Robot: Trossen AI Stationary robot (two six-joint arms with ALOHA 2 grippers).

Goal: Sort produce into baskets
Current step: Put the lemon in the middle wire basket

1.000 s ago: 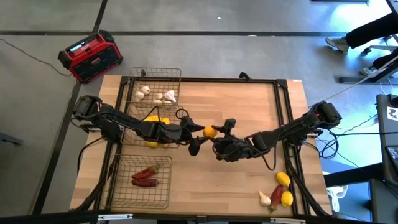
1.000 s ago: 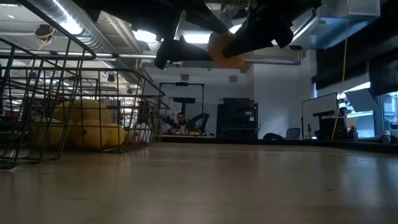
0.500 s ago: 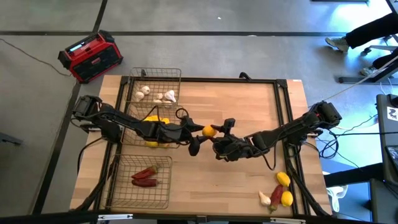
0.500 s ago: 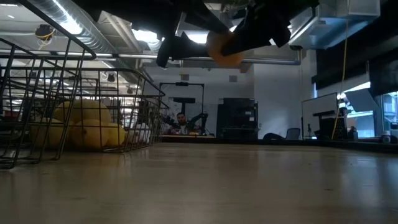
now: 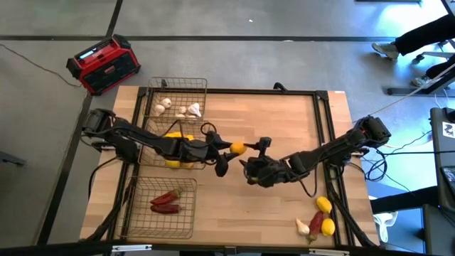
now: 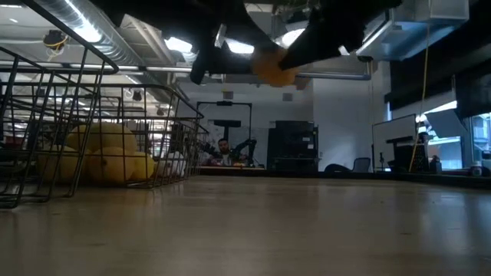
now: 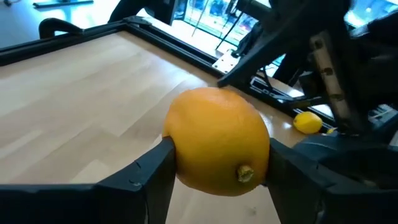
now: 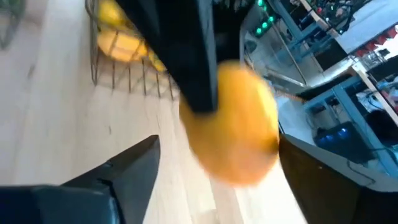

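Orange citrus (image 7: pixel 217 141) in left gripper (image 7: pixel 217 163)

A red-and-black box (image 5: pixel 104 65) sits on the floor beside the wooden table (image 5: pixel 277 114)

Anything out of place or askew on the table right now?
Nothing spilled or damaged. A lemon, another lemon, a garlic bulb and a chili lie unsorted at the table's right corner. The left gripper holds the orange in mid-air.
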